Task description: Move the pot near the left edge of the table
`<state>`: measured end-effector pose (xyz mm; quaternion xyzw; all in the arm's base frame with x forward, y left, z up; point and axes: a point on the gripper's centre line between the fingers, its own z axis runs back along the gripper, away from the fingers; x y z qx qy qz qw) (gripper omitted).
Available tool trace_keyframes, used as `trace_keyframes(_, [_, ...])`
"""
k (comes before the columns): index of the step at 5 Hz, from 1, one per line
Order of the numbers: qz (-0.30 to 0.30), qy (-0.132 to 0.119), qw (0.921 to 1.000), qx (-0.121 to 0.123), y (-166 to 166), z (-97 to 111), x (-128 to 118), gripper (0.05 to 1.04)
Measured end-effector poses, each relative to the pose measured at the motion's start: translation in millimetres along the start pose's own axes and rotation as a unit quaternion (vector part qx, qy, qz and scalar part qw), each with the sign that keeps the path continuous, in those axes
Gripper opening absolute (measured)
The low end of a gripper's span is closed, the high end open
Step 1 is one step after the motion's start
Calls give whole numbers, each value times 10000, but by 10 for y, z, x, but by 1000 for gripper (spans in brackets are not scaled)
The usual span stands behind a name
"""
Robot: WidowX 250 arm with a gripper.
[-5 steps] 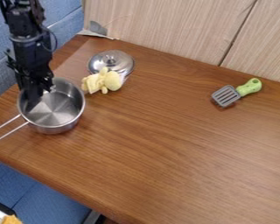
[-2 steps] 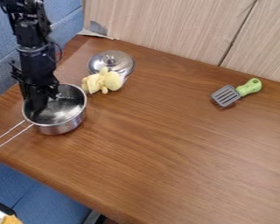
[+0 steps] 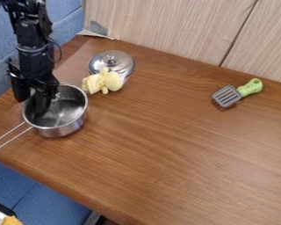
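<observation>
The counter's (image 3: 166, 154) left edge runs near the pot (image 3: 63, 128); the hand (image 3: 30, 101) stands wide at the pot's rim, one finger (image 3: 42, 104) inside, the other outside.

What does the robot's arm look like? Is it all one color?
Pretty much! The arm is black, with chunky, blocky joints stacked along it. A thin dark cable loops out from one side. The gripper is black too, and has two fingers.

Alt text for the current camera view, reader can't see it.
Open gripper at the left rim of a steel pot near the table's left edge. Beyond it, a yellow toy by a metal lid; at right, a green-handled spatula.
</observation>
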<state>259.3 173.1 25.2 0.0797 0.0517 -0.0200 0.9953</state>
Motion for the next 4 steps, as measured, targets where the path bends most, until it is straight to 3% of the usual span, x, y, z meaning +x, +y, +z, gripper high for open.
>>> trace_keyframes(1, [18,-177,9998,123,-12,144,19,1011])
trace_keyframes(2, [52,-529,9985,131,-39,359,52,1008])
trace_keyframes(3, [84,-811,9967,-21,-100,581,60,1001])
trace_keyframes(4, [-52,-1240,9922,79,-134,858,168,1001])
